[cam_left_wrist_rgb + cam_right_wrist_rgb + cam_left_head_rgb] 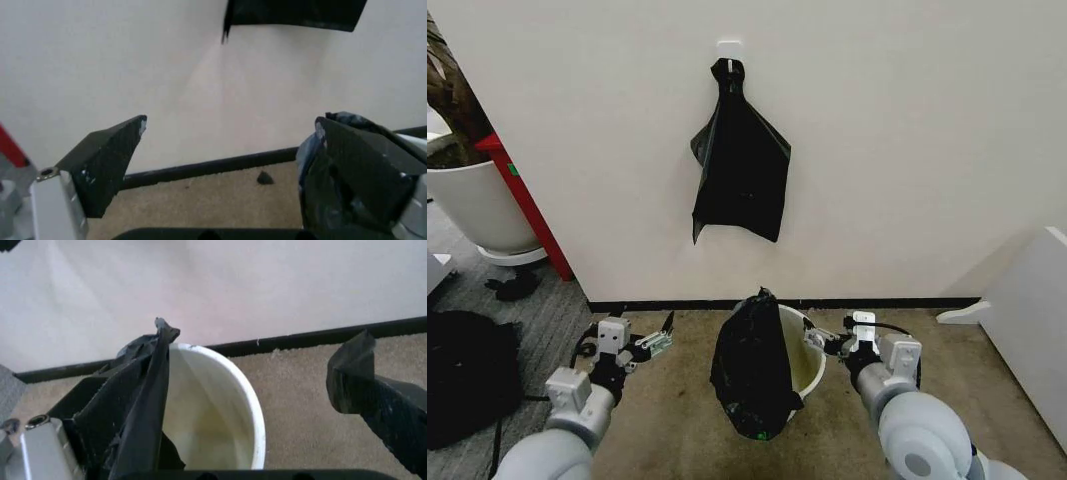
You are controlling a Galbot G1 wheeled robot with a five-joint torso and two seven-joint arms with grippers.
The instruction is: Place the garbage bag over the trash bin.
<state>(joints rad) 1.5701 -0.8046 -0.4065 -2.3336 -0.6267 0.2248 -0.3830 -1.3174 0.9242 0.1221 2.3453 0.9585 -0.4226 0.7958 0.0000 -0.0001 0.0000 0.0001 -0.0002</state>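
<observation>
Black garbage bag (pixel 749 375) drapes trash bin (pixel 810 362) (left rim); left gripper (pixel 655 340) & right gripper (pixel 819 340) jaws wide apart, holding nothing.

Both arms reach forward and low from the robot's shoulders, one on each side of the trash bin (pixel 807 362). The left gripper (pixel 659 340) hangs well left of the bin, its fingers (pixel 105 170) spread wide with nothing between them. The right gripper (pixel 819 341) sits just beside the bin's right rim (fingers likewise parted), wrist angled inward toward it.
</observation>
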